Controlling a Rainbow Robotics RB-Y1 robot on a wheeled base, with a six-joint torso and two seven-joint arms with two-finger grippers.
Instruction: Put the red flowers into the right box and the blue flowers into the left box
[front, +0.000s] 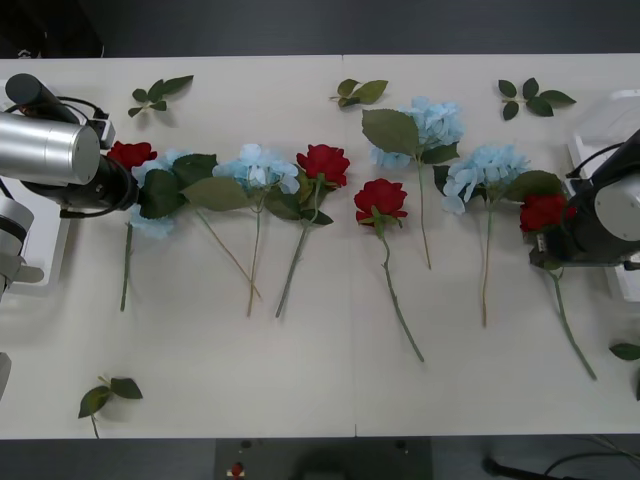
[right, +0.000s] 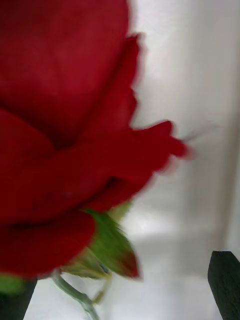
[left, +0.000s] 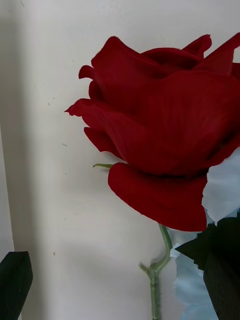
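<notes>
Several red flowers lie in a row on the table: one at the far left (front: 130, 153), one (front: 323, 162), one (front: 380, 198), and one at the right (front: 543, 212). Blue flowers (front: 260, 168) (front: 430, 125) (front: 485, 168) lie between them. My left gripper (left: 120, 257) is open over the far-left red flower (left: 165, 135), with its stem (left: 155, 280) between the black fingers. The right gripper (right: 120, 275) is open too, and the right-hand red flower (right: 65, 150) sits close between its fingers. The left box (front: 45, 250) and the right box (front: 600, 125) lie at the table's ends, partly behind the arms.
Loose green leaf sprigs lie at the back (front: 160, 93) (front: 362, 92) (front: 532, 97), at the front left (front: 108, 393) and at the right edge (front: 626, 351). A pale-blue cluster (left: 220, 190) with a dark leaf touches the left rose.
</notes>
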